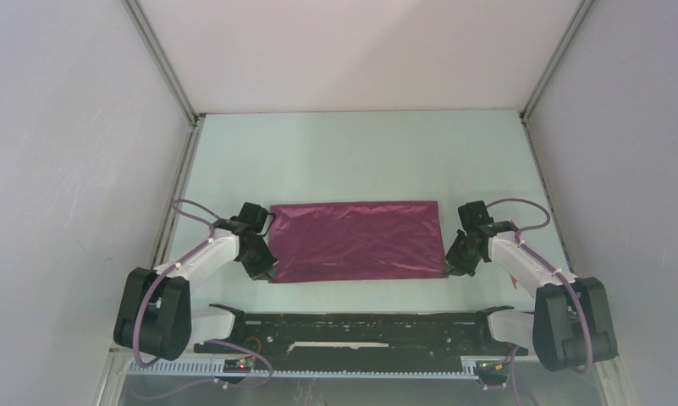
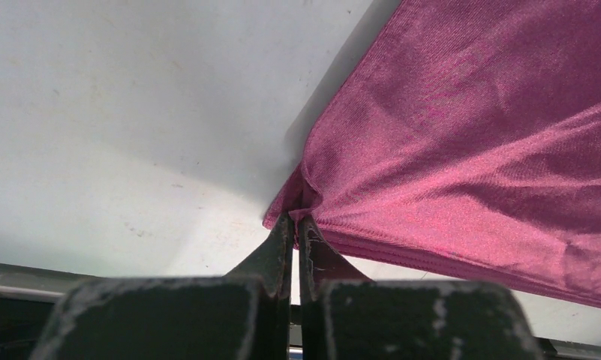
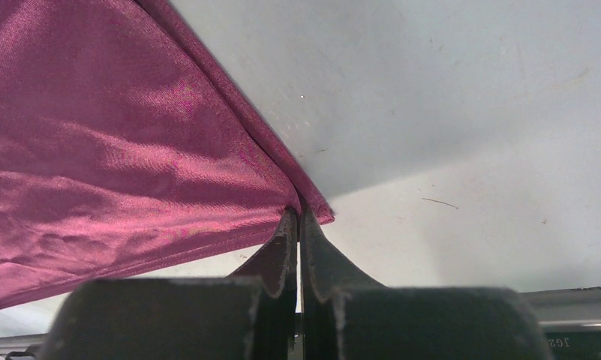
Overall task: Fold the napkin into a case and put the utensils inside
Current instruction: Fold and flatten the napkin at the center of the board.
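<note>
The maroon napkin (image 1: 357, 240) lies folded in half as a wide rectangle in the middle of the table. My left gripper (image 1: 265, 272) is shut on its near left corner; the left wrist view shows the cloth (image 2: 462, 142) bunched between the fingertips of that gripper (image 2: 296, 219). My right gripper (image 1: 450, 266) is shut on the near right corner; the right wrist view shows the cloth (image 3: 117, 150) pinched at the tips of that gripper (image 3: 297, 214). Both corners look lifted slightly. The orange utensils are partly hidden beneath my right arm.
A black rail (image 1: 361, 326) runs across the near edge between the arm bases. Grey walls enclose the pale table (image 1: 361, 152) at left, right and back.
</note>
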Action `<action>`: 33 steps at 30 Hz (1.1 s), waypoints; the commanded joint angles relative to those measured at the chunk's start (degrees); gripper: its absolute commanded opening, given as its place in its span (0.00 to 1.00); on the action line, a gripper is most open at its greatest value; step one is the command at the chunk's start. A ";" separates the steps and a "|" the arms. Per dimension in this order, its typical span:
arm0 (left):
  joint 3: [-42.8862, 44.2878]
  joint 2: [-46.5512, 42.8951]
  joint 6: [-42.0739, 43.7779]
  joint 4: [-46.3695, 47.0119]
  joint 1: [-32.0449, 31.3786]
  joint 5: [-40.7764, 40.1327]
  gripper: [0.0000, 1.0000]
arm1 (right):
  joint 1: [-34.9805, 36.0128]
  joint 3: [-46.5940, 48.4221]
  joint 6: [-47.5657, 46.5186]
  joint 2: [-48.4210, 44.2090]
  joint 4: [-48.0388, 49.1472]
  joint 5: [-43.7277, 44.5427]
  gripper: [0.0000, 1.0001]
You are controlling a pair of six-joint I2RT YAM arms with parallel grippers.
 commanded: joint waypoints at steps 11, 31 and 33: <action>-1.54 0.53 -1.95 -0.23 -0.13 -4.83 0.00 | 0.14 -0.47 1.00 1.84 2.05 2.43 0.00; -1.04 0.79 -2.93 -1.46 -0.15 -5.76 0.00 | 1.36 -1.08 3.58 -1.81 -1.09 3.66 0.02; -0.65 0.77 -3.08 -1.58 -0.11 -5.55 0.00 | 1.34 -1.09 3.67 -1.67 -1.07 3.49 0.13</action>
